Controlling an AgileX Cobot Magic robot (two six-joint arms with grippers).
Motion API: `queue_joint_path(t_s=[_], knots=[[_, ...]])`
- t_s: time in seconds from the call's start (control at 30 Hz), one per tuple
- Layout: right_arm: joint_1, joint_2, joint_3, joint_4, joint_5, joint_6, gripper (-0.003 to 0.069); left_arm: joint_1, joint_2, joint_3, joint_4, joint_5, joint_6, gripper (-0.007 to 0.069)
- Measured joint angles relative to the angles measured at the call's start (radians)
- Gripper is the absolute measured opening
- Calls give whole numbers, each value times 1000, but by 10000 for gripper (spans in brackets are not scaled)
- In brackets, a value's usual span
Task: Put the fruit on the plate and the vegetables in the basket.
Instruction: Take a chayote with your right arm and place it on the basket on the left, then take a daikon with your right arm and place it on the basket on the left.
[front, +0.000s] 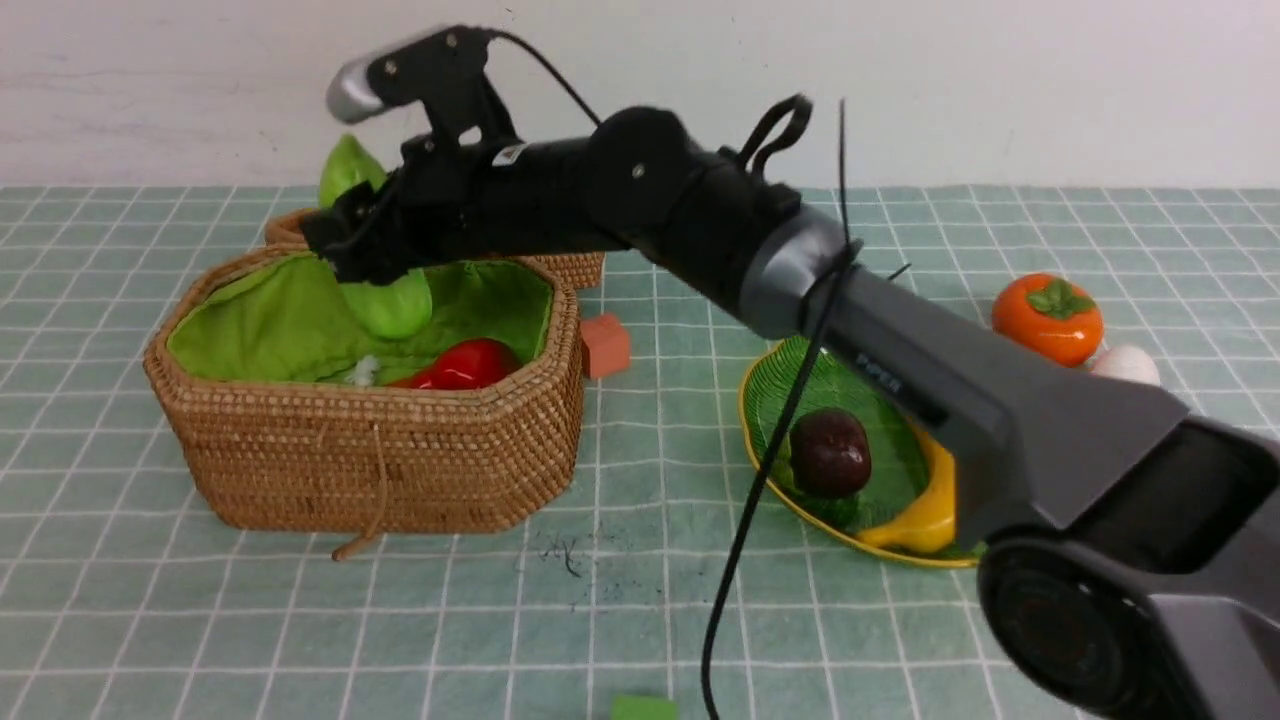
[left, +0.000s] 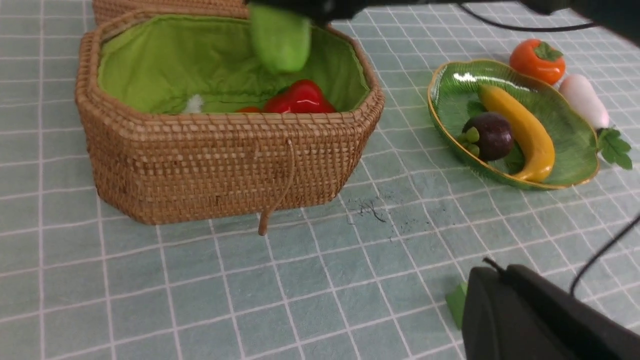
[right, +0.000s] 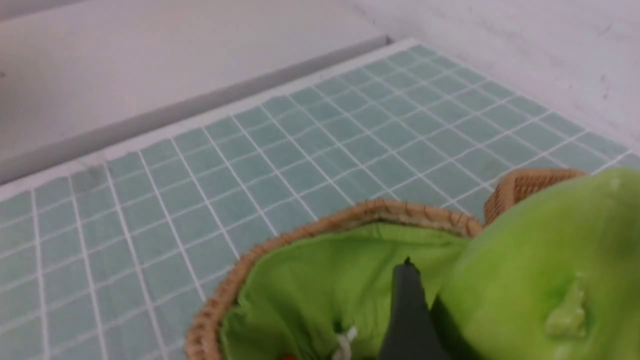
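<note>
My right gripper (front: 375, 265) is shut on the light green gourd (front: 392, 305) and holds it over the open wicker basket (front: 380, 450), just above its green lining. In the right wrist view the gourd (right: 550, 280) fills the space beside one dark finger (right: 407, 305). The red bell pepper (front: 470, 362) lies in the basket beside an orange sliver (left: 248, 109). The green plate (front: 790, 370) holds the mangosteen (front: 829, 452) and banana (front: 925, 510). The persimmon (front: 1047, 318) and white radish (front: 1125, 365) lie on the cloth behind it. My left gripper (left: 492, 275) is shut and empty, held well above the table.
An orange-red block (front: 605, 345) sits right of the basket. A small green block (front: 643, 708) lies at the front edge. The basket's lid (front: 570, 268) lies behind it. My right arm and its cable (front: 760, 470) cross above the plate.
</note>
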Motion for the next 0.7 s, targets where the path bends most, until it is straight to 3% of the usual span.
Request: queue_joint_path(t_s=[0.1, 0.33, 0.43, 0.57, 0.7], knots=[[0, 22, -11, -51, 18, 0, 432, 0, 0, 0, -4, 0, 20, -10], [0, -25, -22, -157, 183, 9, 647, 0, 0, 0, -26, 3, 30, -10], [-1, -60, -23, -217, 257, 56, 674, 0, 0, 0, -31, 1, 30, -10], [-13, -153, -24, -357, 420, 242, 625, 0, 0, 0, -35, -16, 30, -10], [-31, -280, -25, -562, 708, 536, 389, 0, 0, 0, -35, -47, 55, -10]])
